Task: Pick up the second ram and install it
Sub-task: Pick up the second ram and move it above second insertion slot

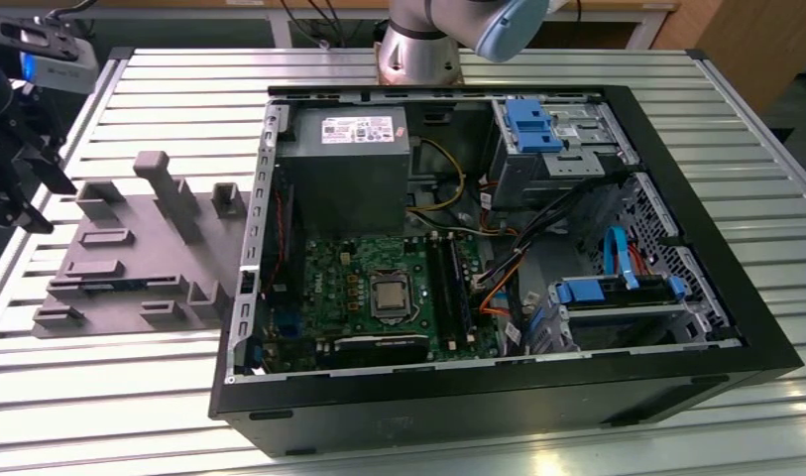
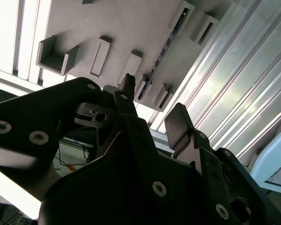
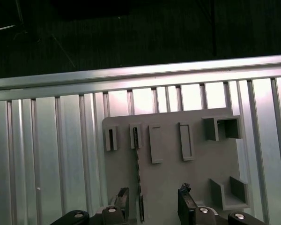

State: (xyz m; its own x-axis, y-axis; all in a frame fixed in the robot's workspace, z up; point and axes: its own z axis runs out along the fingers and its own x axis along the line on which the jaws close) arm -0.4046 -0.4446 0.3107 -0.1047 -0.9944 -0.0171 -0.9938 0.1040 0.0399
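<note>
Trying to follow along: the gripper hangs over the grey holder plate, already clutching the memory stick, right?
No. In the first wrist view the gripper hangs over the grey holder plate open and empty; the memory stick sits in the plate, ungripped.

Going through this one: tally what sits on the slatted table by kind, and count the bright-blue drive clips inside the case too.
Computer case: 1
Grey holder plate: 1
Ram stick in the plate: 1
Blue drive clips: 2
Total: 5
</note>
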